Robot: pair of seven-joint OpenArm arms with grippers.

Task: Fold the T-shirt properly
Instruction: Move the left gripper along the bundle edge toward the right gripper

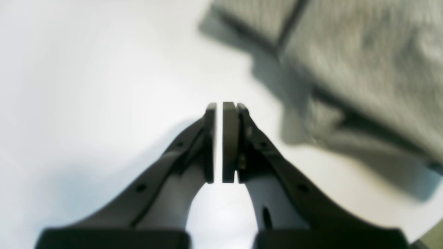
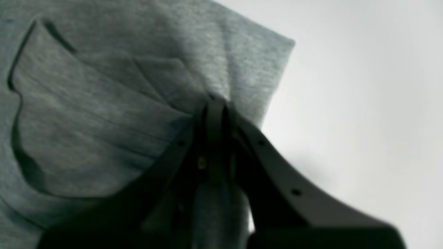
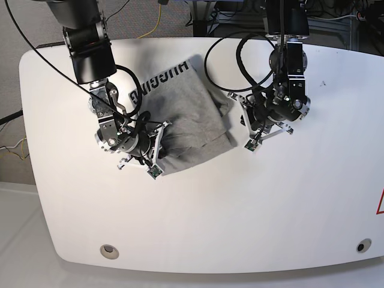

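- The heather-grey cotton T-shirt (image 3: pixel 183 123) with black block letters lies partly folded on the white, round-cornered desk (image 3: pixel 240 216), left of centre in the base view, the lettering toward the desk's far edge.
- The right gripper (image 2: pixel 215 103), dark and two-fingered, is pressed together on a pinch of the T-shirt (image 2: pixel 104 114) at its near-left edge; cloth bunches into creases around the tips, and a folded flap lies just beside them.
- In the right wrist view the shirt's corner ends just past the gripper; beyond it is bare desk.
- The left gripper (image 1: pixel 219 107) is pressed together with only a thin slit between its pads, holding nothing, over bare desk beside the shirt's right edge.
- In the left wrist view the T-shirt (image 1: pixel 363 69) shows layered folded edges casting shadow; it is near the gripper but apart from it.
- Open white desk spreads toward the near edge and the right side.
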